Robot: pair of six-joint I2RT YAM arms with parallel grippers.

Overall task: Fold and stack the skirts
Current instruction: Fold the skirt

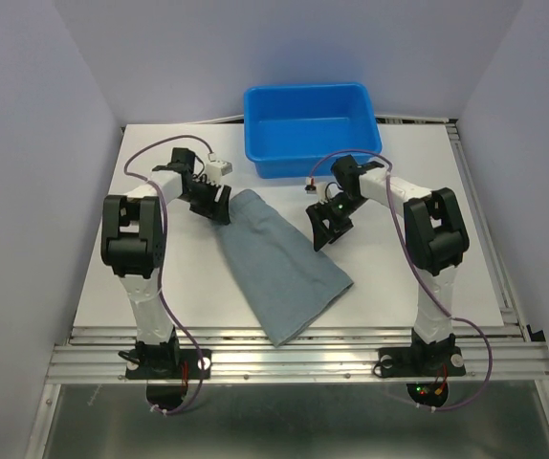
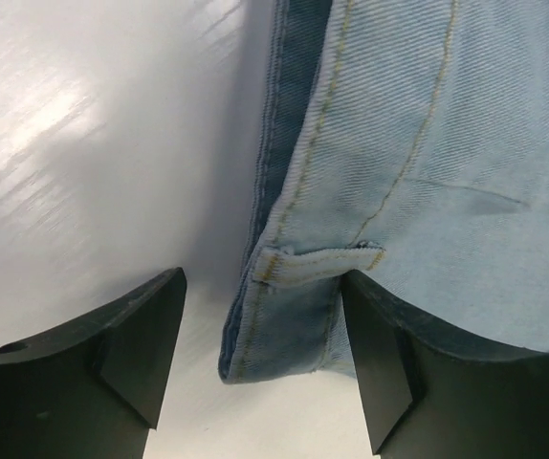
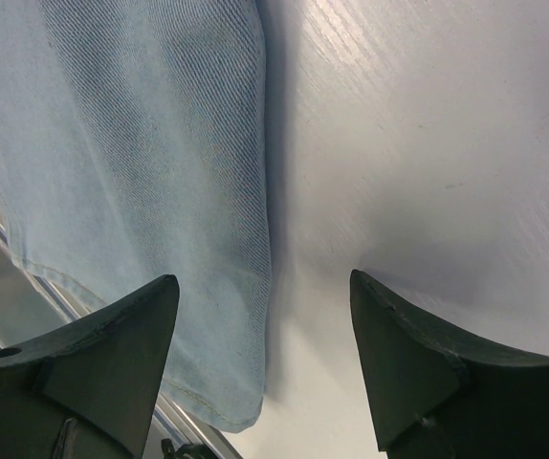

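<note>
One grey-blue denim skirt (image 1: 279, 265) lies flat on the white table, folded into a long strip slanting from back left to front right. My left gripper (image 1: 219, 206) is open at the skirt's back left corner. In the left wrist view (image 2: 263, 330) the waistband corner with a belt loop (image 2: 318, 266) lies between the open fingers, on the table. My right gripper (image 1: 324, 228) is open just off the skirt's right edge. In the right wrist view (image 3: 265, 354) the skirt's edge and hem corner (image 3: 231, 382) sit between the fingers, nearer the left one.
A bright blue plastic tub (image 1: 308, 128) stands at the back of the table, behind the right gripper. The skirt's front corner hangs over the table's near edge onto the metal rails (image 1: 351, 344). White walls close in on both sides.
</note>
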